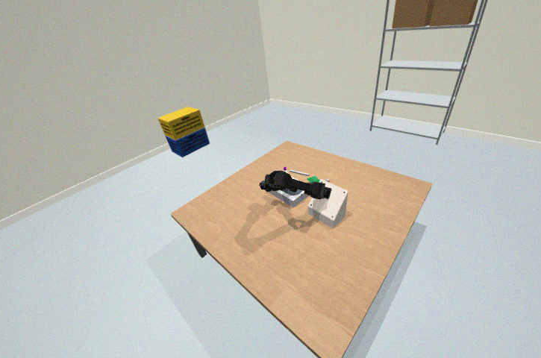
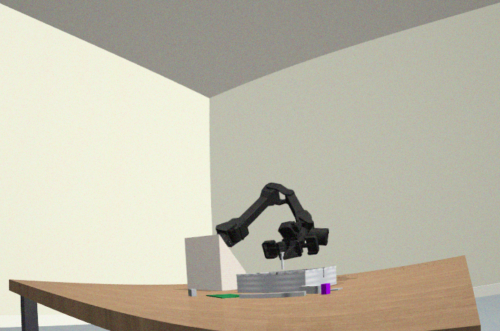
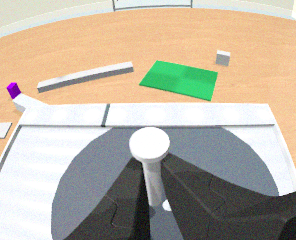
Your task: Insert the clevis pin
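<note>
The steel tray sits on the table. The dark grey disc lies flat inside its rim. A small white spot, seemingly the disc's hole, shows right beside the pin's lower end in the wrist view. My gripper is tilted above the tray and shut on the steel pin. The pin's head is up, and its shank points down, nearly upright in the exterior view. Its lower end looks above the disc. The tray's pin hole cannot be made out.
A white sloped block stands beside the tray. A grey bar, green sheet, grey cube and purple block lie around the tray.
</note>
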Robot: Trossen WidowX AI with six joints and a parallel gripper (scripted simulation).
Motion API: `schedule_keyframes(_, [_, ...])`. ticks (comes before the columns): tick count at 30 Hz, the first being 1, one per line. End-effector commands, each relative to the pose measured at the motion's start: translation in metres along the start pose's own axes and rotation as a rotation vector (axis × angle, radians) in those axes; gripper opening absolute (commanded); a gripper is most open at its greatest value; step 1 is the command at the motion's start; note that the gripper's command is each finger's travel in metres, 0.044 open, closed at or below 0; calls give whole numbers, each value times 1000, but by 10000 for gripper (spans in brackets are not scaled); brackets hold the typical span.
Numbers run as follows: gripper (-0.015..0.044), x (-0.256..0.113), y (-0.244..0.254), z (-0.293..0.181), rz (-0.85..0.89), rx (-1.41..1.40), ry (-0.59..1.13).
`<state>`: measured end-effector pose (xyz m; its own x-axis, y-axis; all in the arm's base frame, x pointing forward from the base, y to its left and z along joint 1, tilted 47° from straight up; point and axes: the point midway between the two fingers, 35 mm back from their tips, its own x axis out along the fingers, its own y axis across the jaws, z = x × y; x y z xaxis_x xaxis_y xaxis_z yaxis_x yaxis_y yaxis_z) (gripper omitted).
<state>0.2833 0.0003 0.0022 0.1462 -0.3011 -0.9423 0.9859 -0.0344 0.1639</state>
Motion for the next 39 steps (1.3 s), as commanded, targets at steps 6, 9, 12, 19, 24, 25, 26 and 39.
schedule_keyframes(6, [0,1,-10,1,0,4,-17])
schedule_keyframes(9, [0,1,-9,-1,0,4,-17])
schedule_keyframes(12, [0,3,-8,-5,0,4,-17])
schedule_keyframes(19, [0,6,-9,-14,0,4,-16])
schedule_keyframes(24, [0,6,-9,-15,0,4,-16])
schedule_keyframes(25, [0,7,-9,-14,0,4,-16])
schedule_keyframes(26, [0,7,-9,-14,0,4,-16])
schedule_keyframes(39, [0,6,-6,-13,0,4,-17])
